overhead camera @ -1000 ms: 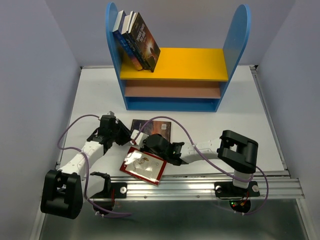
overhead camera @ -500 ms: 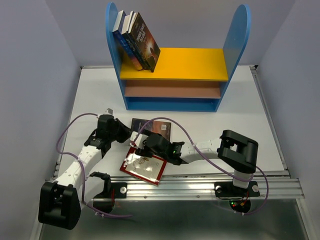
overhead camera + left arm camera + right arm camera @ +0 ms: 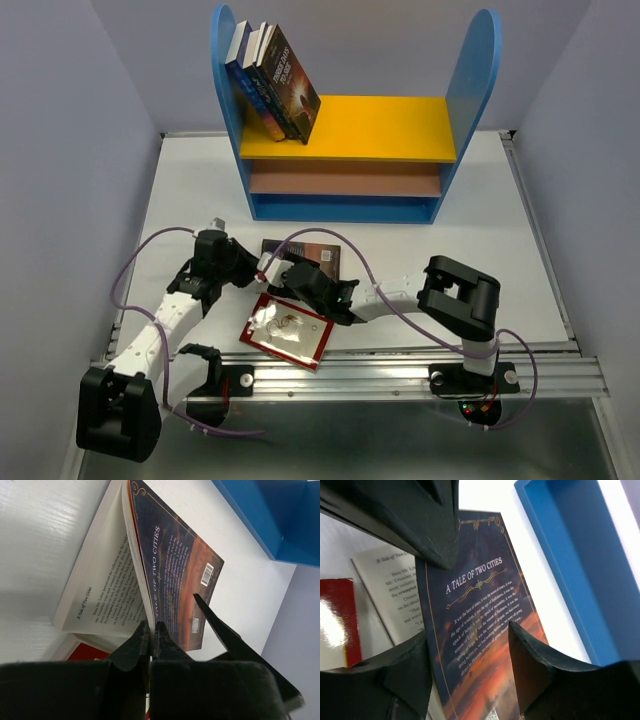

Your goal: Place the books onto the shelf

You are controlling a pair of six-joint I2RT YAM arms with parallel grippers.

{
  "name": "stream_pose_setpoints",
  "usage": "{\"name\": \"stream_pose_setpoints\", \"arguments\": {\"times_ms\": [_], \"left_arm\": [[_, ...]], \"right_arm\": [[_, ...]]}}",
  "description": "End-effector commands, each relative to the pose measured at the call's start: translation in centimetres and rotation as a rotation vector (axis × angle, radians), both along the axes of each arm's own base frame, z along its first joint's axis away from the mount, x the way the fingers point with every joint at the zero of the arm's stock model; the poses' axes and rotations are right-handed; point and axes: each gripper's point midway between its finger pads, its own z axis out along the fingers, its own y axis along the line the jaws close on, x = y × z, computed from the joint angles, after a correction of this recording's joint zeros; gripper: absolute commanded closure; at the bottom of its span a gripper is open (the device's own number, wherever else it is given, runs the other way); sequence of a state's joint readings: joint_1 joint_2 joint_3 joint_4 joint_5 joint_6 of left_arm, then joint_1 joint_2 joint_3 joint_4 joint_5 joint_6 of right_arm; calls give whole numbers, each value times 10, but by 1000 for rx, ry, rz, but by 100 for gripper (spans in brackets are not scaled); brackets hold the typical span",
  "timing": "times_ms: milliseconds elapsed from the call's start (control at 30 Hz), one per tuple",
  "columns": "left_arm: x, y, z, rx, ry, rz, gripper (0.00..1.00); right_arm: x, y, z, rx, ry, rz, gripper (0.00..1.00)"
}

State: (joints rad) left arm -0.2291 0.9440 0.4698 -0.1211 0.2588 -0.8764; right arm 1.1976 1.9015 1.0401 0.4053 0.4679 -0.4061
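Farthest out from the shelf (image 3: pixel 470 90), the red-bordered book (image 3: pixel 285 332) is seen lying flat on the table (image 3: pixel 480 220), touched by neither arm. A little nearer the shelf, the dark book (image 3: pixel 318 254) is found on the table too, its cover raised off the pages. That cover is pinched at its edge by the left gripper (image 3: pixel 150 627), jaws clenched tight. The right gripper (image 3: pixel 468 630) is held over the same book, jaws apart, nothing grasped. On the shelf itself, a group of books (image 3: pixel 275 85) is already leaned against one blue side panel, up on the yellow upper board (image 3: pixel 380 125). Two books are judged left to be shelved, and the dark one looks to be next.
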Motion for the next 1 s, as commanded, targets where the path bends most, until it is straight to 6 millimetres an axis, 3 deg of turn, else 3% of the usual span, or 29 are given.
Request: {"name": "stream_pose_setpoints", "arguments": {"times_ms": [0,33,100,133,167,200,233,300,333,400,467,500,600,633,700,733,833,967], "left_arm": [[13,-8,41,-19,-126,-39,100],[13,-8,43,-23,-129,-42,100],[13,-10,46,-23,-137,-55,100],[13,-10,49,-23,-146,-60,95],[13,-11,51,-21,-155,-69,69],[14,-12,58,-24,-174,-75,50],[15,-11,66,-24,-202,-75,35],[19,-9,84,-23,-256,-54,1],[21,-9,92,-28,-279,-54,1],[25,-10,114,-32,-342,-60,1],[27,-11,134,-26,-399,-73,1],[30,-11,152,-23,-441,-75,1],[33,-11,175,6,-510,-100,1],[35,-11,189,15,-545,-101,1],[38,-9,201,40,-587,-105,1],[41,-7,210,57,-615,-96,1],[50,-4,223,84,-656,-85,1],[67,-5,219,132,-662,-97,1]], "right_arm": [[14,13,18,70,-54,-25,48],[14,13,17,75,-57,-27,48],[17,12,20,93,-72,-47,74],[18,11,27,109,-82,-57,89],[20,9,34,125,-95,-73,94],[20,8,42,145,-104,-78,99],[20,3,47,157,-111,-85,99],[22,-5,77,236,-143,-104,99],[20,-13,77,243,-147,-107,99],[17,-24,109,339,-193,-117,99],[16,-42,113,357,-210,-123,99],[19,-53,136,424,-238,-139,99],[19,-76,152,469,-277,-126,99],[14,-84,171,508,-305,-116,99],[9,-97,182,507,-357,-85,99],[7,-108,201,520,-403,-82,99],[2,-121,217,542,-445,-56,99],[-2,-148,254,533,-555,-75,99]]}}
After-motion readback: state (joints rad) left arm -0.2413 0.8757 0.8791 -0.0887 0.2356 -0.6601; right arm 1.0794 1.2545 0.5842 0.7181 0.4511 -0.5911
